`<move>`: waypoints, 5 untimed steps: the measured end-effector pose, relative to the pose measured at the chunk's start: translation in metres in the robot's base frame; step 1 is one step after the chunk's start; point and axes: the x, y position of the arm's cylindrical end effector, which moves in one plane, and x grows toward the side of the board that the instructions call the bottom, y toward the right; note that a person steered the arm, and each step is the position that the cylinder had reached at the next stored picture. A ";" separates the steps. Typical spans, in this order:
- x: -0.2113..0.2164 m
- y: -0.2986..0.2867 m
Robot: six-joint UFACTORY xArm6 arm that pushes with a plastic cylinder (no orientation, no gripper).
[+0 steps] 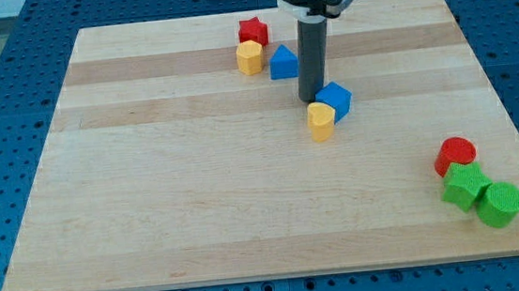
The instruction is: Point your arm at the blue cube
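The blue cube lies right of the board's middle, toward the view's top. My tip stands right at the cube's left side, touching or almost touching it. A yellow block sits against the cube's lower left corner, just below my tip. The dark rod rises straight up from the tip to the arm at the view's top.
A blue triangular block, a yellow block and a red star block cluster up and left of my tip. A red cylinder, a green block and a green cylinder sit at the lower right. The wooden board ends at blue pegboard.
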 end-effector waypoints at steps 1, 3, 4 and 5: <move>0.001 0.019; 0.018 0.062; 0.042 0.071; 0.065 0.071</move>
